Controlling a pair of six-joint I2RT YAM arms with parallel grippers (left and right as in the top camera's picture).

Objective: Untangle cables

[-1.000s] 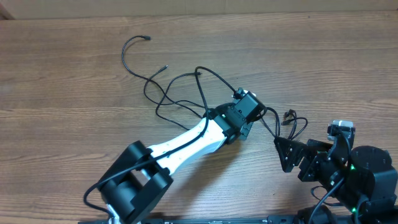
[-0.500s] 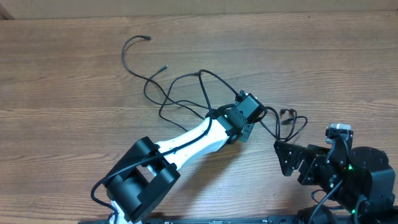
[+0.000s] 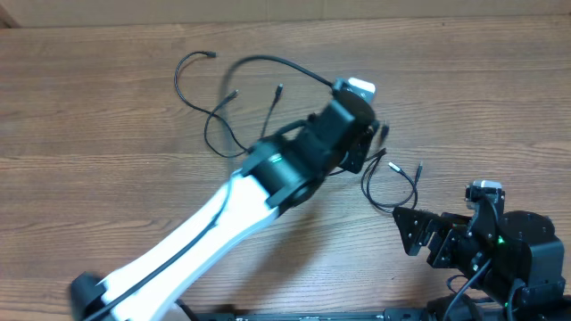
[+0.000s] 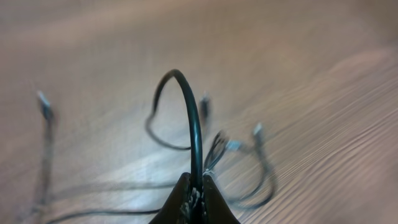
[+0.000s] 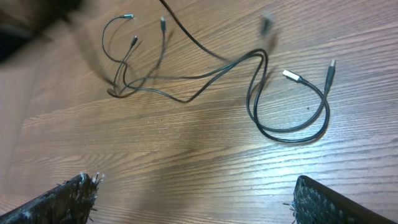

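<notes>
The left gripper (image 4: 194,198), jaws pinched on one of the thin black cables (image 4: 194,124), apparently holds it above the wooden tabletop (image 3: 89,107). The rest sprawl ahead of the right gripper (image 5: 199,199), whose jaws gape wide, empty.

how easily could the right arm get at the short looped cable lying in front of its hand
Probably yes, easily: the short looped cable lies flat just ahead of the open right hand, with only bare table between them.
</notes>
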